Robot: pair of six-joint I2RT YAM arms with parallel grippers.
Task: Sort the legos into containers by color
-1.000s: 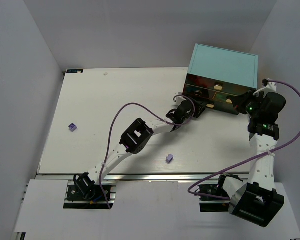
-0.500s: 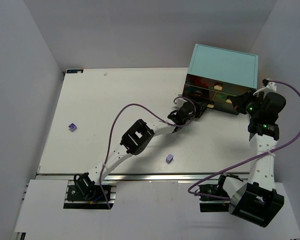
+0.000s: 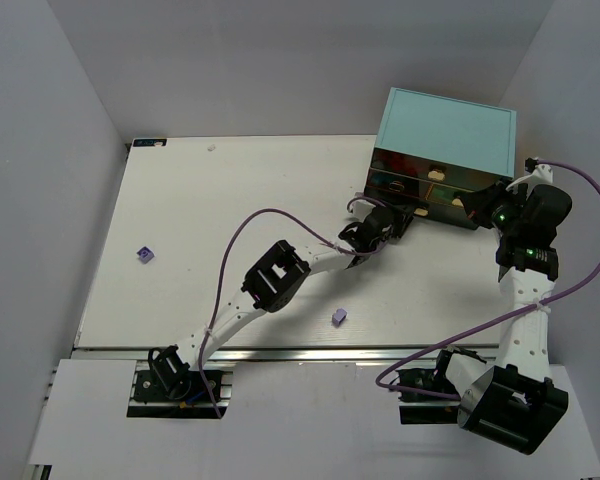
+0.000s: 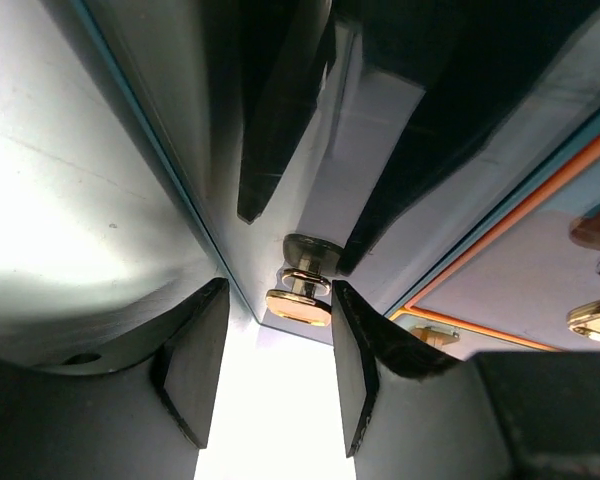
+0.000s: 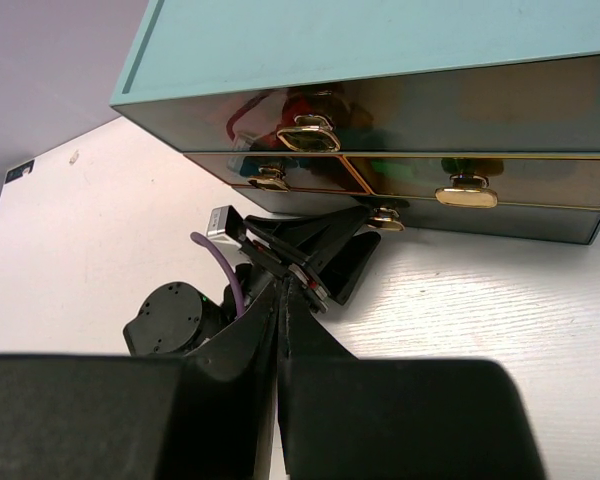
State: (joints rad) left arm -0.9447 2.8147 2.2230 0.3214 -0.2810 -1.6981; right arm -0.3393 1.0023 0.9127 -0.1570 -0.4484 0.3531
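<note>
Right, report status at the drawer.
Left gripper open, jaws flanking the bottom drawer knob. Right gripper shut near the cabinet. Two lavender bricks loose on the table.

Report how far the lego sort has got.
Done: red bricks and green bricks show through the cabinet's drawers. In hand: the left gripper, jaws open, straddles a bottom drawer knob; the right gripper is shut, holding nothing. Left: two lavender bricks lie on the table.
</note>
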